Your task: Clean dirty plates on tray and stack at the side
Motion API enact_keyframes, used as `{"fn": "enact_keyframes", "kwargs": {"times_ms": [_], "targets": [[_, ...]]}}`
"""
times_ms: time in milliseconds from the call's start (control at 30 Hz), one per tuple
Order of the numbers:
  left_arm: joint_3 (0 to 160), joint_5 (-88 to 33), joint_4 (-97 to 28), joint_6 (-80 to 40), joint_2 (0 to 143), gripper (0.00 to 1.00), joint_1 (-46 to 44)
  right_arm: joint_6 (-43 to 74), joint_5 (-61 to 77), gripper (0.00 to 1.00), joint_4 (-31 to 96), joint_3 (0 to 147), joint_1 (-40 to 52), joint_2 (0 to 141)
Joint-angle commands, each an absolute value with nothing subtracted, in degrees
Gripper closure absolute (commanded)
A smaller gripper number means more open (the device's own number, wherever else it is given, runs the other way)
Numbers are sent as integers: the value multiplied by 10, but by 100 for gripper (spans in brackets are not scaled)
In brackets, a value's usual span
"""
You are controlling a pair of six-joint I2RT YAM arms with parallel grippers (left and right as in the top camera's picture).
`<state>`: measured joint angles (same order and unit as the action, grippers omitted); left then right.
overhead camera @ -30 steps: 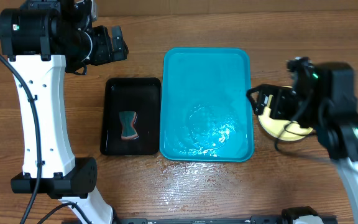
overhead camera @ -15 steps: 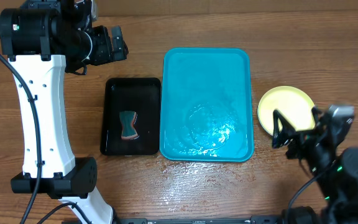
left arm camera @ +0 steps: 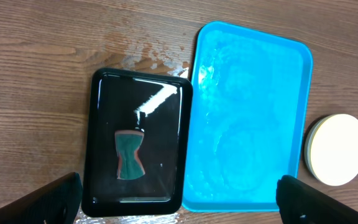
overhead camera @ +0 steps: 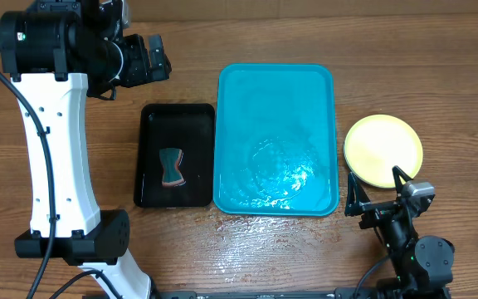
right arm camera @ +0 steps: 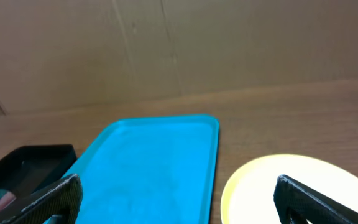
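Note:
The turquoise tray (overhead camera: 276,137) lies in the middle of the table, wet and with nothing on it. The plates (overhead camera: 383,150) sit in a pale yellow-green stack on the wood just right of it, clean on top. In the left wrist view the tray (left arm camera: 253,112) and the plates (left arm camera: 335,149) lie far below my open left gripper (left arm camera: 179,205). My left gripper (overhead camera: 149,60) hangs high at the back left. My right gripper (overhead camera: 376,189) stands open and empty at the front right, just in front of the plates (right arm camera: 291,186) and beside the tray (right arm camera: 154,162).
A black tray (overhead camera: 175,154) lies left of the turquoise one, holding a green and red sponge (overhead camera: 171,167) in a film of water. Water spots the wood behind the black tray (left arm camera: 138,137) and in front of both trays. A cardboard wall stands at the back.
My right arm has drawn back from over the plates toward the table's front edge, leaving the stack uncovered. The left arm has not moved.

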<state>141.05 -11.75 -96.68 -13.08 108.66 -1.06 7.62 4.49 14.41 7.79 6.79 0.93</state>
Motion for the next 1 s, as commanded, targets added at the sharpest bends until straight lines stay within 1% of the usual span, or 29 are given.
{"fn": "enact_keyframes", "kwargs": {"times_ms": [0, 133, 333, 433, 967], "targets": [[1419, -114, -968, -124, 1079, 0, -12, 74, 48, 0, 107, 47, 70, 2], [1419, -114, -968, -124, 1079, 0, -12, 74, 47, 0, 20, 3, 70, 2], [1419, -114, -968, -124, 1079, 1, -12, 74, 46, 0, 23, 4, 71, 2], [1419, -114, -968, -124, 1079, 0, -12, 74, 45, 0, 44, 4, 71, 2], [1419, -114, -968, -124, 1079, 0, -12, 74, 45, 0, 44, 4, 71, 2]]}}
